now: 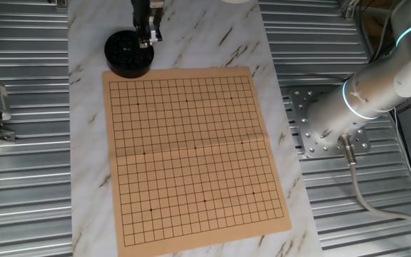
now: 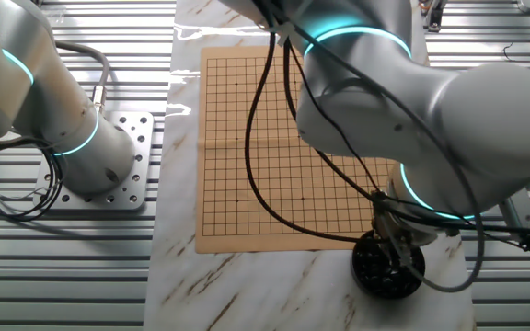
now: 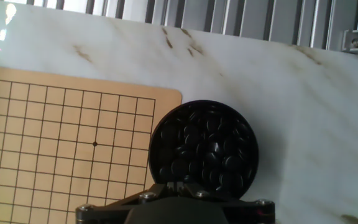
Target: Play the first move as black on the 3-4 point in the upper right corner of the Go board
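Note:
The round black bowl (image 1: pixel 127 53) full of small glossy black stones (image 3: pixel 204 146) stands on the marble just off one corner of the tan Go board (image 1: pixel 191 157). No stone lies on the board's grid in any view. My gripper (image 1: pixel 147 39) hangs over the bowl's rim on the side nearest the board. In the hand view the gripper (image 3: pixel 179 185) shows only at the bottom edge, with its fingers drawn together over the stones. I cannot make out a single stone between them. In the other fixed view the gripper (image 2: pixel 396 246) sits just above the bowl (image 2: pixel 387 267).
The board lies on a white marble slab (image 1: pixel 212 36) over a ribbed metal table. The arm's base plate (image 1: pixel 320 121) stands beside the board. The arm's bulk and black cables (image 2: pixel 274 119) hang over part of the board (image 2: pixel 247 138) in the other fixed view.

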`<state>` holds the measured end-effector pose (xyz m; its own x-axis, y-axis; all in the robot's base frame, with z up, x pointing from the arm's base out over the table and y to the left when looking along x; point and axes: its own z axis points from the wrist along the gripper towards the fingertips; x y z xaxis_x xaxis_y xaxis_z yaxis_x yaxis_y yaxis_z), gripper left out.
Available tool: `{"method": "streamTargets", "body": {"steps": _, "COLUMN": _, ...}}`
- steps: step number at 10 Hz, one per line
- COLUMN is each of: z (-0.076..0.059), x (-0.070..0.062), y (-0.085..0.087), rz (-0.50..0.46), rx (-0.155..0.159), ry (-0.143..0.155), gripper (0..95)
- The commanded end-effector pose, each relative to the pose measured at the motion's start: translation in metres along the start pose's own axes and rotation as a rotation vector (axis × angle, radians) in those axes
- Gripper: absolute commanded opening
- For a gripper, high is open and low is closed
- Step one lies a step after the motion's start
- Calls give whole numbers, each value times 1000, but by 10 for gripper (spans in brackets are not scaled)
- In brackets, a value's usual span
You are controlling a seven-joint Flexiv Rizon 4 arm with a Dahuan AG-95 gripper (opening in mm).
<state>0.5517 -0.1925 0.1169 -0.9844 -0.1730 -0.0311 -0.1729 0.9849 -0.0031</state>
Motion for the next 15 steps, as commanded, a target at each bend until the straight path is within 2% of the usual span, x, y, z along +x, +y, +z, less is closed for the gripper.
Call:
{"method": "streamTargets", "body": {"steps": 1, "z": 1, "x": -1, "y": 0, "rz": -9, "rx": -2, "ry": -2, "gripper": 0}}
{"method": "streamTargets", "body": {"steps": 9, "z": 1, "x": -1, "y": 0, "rz": -33, "rx": -8, "ry": -1, "gripper": 0}}
{"method": "streamTargets", "body": {"steps": 10, "z": 1, "x": -1, "y": 0, "rz": -39, "rx": -12, "ry": 5, "gripper": 0}}
{"method": "streamTargets", "body": {"steps": 11, "z": 1, "x": -1, "y": 0, "rz": -28, "rx": -18, "ry": 29, "gripper": 0}}
{"method": "streamTargets", "body": {"steps": 12, "z": 1, "x": -1, "y": 0, "rz": 6, "rx": -5, "ry": 65, "gripper": 0}}
{"method": "streamTargets", "body": {"steps": 14, "z": 1, "x": -1, "y": 0, "rz": 69, "rx": 20, "ry": 78, "gripper": 0}}
{"method": "streamTargets", "body": {"steps": 15, "z": 1, "x": -1, "y": 0, "rz": 89, "rx": 41, "ry": 76, "gripper": 0}}
